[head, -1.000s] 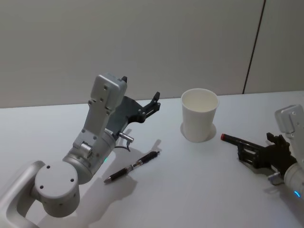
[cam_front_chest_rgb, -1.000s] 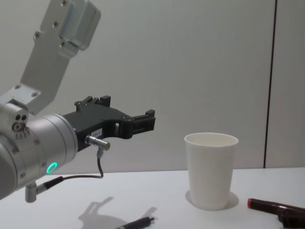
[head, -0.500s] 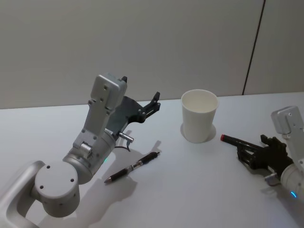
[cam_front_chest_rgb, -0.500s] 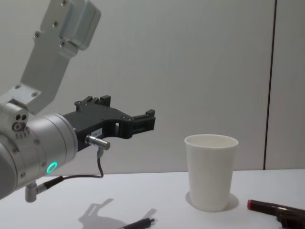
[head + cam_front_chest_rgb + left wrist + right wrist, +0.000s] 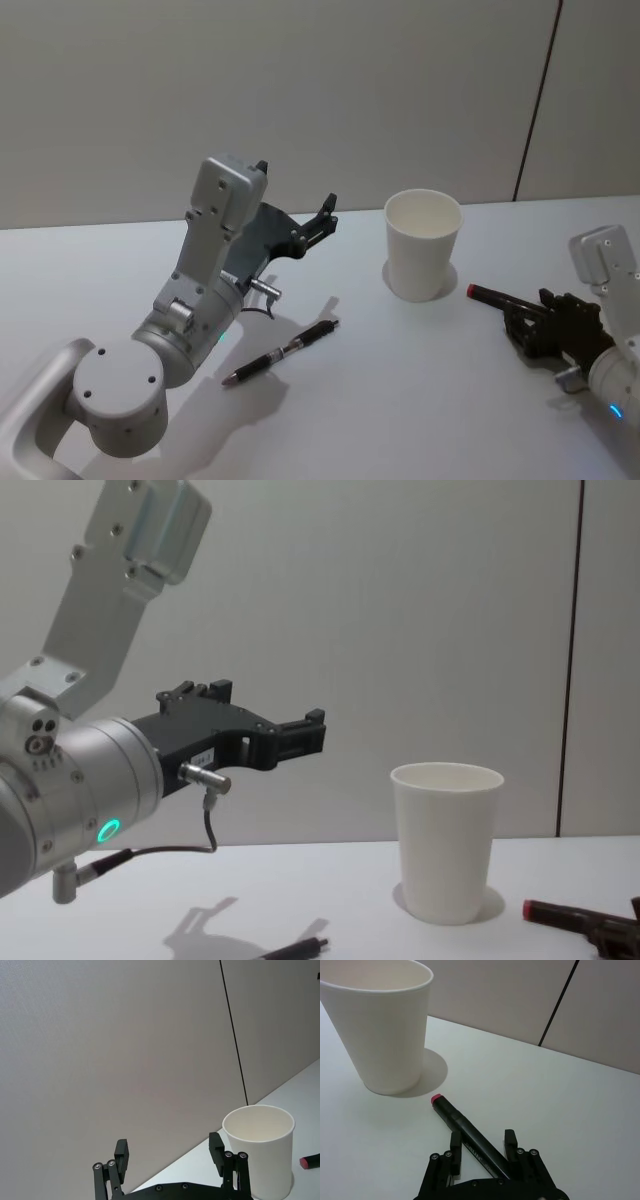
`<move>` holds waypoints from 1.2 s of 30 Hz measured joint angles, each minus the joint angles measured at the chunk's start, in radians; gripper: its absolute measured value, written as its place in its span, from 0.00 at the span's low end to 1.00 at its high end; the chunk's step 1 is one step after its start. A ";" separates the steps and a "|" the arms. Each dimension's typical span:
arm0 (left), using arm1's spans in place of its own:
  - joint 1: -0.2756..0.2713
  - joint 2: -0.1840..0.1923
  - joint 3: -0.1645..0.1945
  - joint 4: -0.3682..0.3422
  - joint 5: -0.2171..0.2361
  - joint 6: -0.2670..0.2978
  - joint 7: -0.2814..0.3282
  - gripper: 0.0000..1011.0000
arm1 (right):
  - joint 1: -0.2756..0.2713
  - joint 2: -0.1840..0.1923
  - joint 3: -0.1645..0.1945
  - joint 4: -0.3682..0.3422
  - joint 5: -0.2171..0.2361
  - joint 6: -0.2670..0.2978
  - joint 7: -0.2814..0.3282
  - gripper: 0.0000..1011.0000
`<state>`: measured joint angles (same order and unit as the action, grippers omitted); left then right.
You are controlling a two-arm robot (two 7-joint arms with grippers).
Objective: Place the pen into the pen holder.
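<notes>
Grasp stage of the pen placement, with positions given relative to the plain white tapered paper cup (image 5: 423,245) that serves as the pen holder. The paper cup stands upright and empty on the pale grey table (image 5: 400,420), mouth up, so a pen can be lowered in from above. The thick black pen with a red end (image 5: 470,1132) lies flat on the table just to the right of the cup, its red end toward the cup's base but not touching it. The right gripper (image 5: 483,1139) sits low over the part of this pen farthest from the cup. Its fingers are partly open, one on each side of the barrel, and a gap shows on at least one side, so the pen is straddled and not clamped. This setting across the barrel reads as preparation to close and lift. The left gripper (image 5: 169,1146) hangs to the left of the cup, higher than its rim, fingers spread wide and holding nothing, a pose that leaves the right arm's path to the cup free. A slim black pen with silver bands (image 5: 280,352) lies on the table well to the left of the cup and nearer the robot, below the left arm.
</notes>
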<state>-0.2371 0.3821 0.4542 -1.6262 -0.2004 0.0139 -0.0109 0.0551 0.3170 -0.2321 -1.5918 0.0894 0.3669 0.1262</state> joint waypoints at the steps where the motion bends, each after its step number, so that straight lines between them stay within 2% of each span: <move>1: 0.000 0.000 0.000 0.000 0.000 0.000 0.000 0.99 | 0.000 0.000 0.000 0.000 0.000 0.000 0.000 0.53; 7: 0.000 0.000 0.000 0.000 0.000 0.000 0.000 0.99 | 0.001 -0.002 0.001 0.001 0.003 0.000 0.007 0.43; 10: 0.000 0.000 0.000 0.000 0.000 0.000 0.000 0.99 | 0.002 -0.004 0.002 0.001 0.018 -0.007 0.019 0.34; 11: 0.000 0.000 0.000 0.000 0.000 0.000 0.000 0.99 | 0.002 -0.004 0.002 0.001 0.018 -0.007 0.019 0.28; 14: 0.000 0.000 0.000 0.000 0.000 0.000 0.000 0.99 | 0.004 -0.007 0.005 0.003 0.039 -0.016 0.033 0.22; 26: 0.000 0.000 0.000 0.000 0.000 0.000 0.000 0.99 | 0.011 -0.020 0.000 0.003 0.088 -0.038 0.083 0.18; 36: 0.000 0.000 0.000 0.000 0.000 0.000 0.000 0.99 | 0.013 -0.022 0.000 -0.004 0.087 -0.061 0.077 0.18</move>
<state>-0.2371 0.3821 0.4542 -1.6262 -0.2003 0.0139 -0.0109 0.0680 0.2954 -0.2320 -1.5956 0.1766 0.3056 0.2036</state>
